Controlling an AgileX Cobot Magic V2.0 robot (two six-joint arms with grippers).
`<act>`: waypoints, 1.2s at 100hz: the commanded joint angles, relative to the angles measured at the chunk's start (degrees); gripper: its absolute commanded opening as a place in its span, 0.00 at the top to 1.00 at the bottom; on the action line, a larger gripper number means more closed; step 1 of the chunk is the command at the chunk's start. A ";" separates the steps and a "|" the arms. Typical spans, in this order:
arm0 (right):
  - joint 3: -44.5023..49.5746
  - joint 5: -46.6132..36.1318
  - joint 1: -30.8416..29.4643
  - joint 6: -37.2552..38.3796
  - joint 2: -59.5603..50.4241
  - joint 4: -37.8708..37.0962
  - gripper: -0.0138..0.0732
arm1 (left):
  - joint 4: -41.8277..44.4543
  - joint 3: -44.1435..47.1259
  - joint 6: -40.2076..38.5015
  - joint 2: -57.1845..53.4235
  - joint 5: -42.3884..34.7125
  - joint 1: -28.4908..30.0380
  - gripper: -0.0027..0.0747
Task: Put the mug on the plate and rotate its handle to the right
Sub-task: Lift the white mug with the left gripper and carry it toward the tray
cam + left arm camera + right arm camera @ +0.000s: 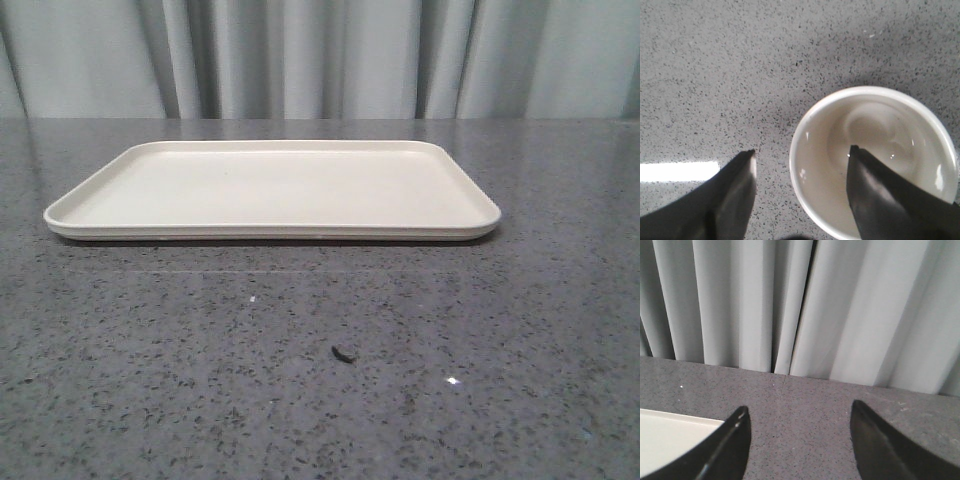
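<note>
Mug [875, 160] rim sits between left hand [802, 152] fingers.

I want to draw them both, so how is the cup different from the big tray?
The mug is round and deep, while the plate is a flat rectangle with rounded corners and only a low rim. The left gripper straddles the mug's wall, one finger inside; nothing touches the plate, and the right gripper hangs open near its corner. Both are pale, empty and sit on the grey speckled table.
</note>
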 commanded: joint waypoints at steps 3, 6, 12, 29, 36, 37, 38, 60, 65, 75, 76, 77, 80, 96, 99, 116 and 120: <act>-1.88 -3.05 0.14 -0.59 0.29 -0.04 0.33 | 1.67 -0.46 -0.18 0.33 0.49 0.16 0.45; -1.88 -2.72 0.14 -0.59 0.29 -0.04 0.33 | 1.67 -0.05 -0.18 0.69 0.49 0.16 0.45; -1.88 -2.26 0.14 -0.59 0.29 -0.04 0.33 | 2.12 0.51 -0.18 1.48 0.49 0.16 0.45; -1.88 -2.20 0.14 -0.98 0.29 -0.04 0.33 | 2.27 0.89 -0.18 3.64 -0.06 0.16 0.45; -1.88 -2.14 0.14 -0.97 0.29 -0.04 0.33 | 2.38 0.89 -0.18 4.82 -0.39 0.16 0.45; -1.88 -2.14 0.14 -0.97 0.29 -0.04 0.33 | 2.52 0.89 -0.18 5.10 -0.39 0.16 0.45; -1.88 -2.14 0.14 -0.97 0.29 -0.04 0.33 | 2.51 0.89 -0.18 5.24 -0.39 0.16 0.45; -1.88 -1.60 0.14 -0.97 0.29 -0.04 0.33 | 2.51 0.89 -0.18 7.67 -0.39 0.16 0.52; -1.88 -1.33 0.14 -0.97 0.29 -0.04 0.33 | 3.16 0.89 -0.18 7.67 -0.78 0.16 0.57; -1.88 -1.20 0.14 -0.97 0.29 -0.04 0.33 | 4.81 0.89 -0.18 7.67 -1.15 0.16 0.72; -1.88 -1.20 0.14 -0.97 0.29 -0.04 0.33 | 4.83 0.89 -0.18 7.67 -1.15 0.16 0.75; -1.88 -1.20 0.14 -0.97 0.29 -0.04 0.33 | 4.93 0.89 -0.18 7.67 -1.25 0.16 0.76; -1.88 -1.20 0.14 -0.97 0.29 -0.04 0.33 | 5.23 0.89 -0.18 7.67 -1.57 0.16 0.81; -1.88 -1.20 0.14 -0.97 0.29 -0.04 0.33 | 5.58 0.89 -0.18 7.67 -2.02 0.16 0.98; -1.88 -1.15 0.14 -0.97 0.29 -0.04 0.33 | 5.31 0.89 -0.18 7.67 -2.14 0.16 0.98; -1.88 -0.76 0.14 -0.97 0.29 -0.04 0.33 | 1.33 0.89 3.01 7.67 -1.94 0.16 0.97; -1.88 -0.76 0.14 -0.97 0.29 -0.04 0.33 | 0.80 0.79 3.01 7.67 -1.94 0.16 0.97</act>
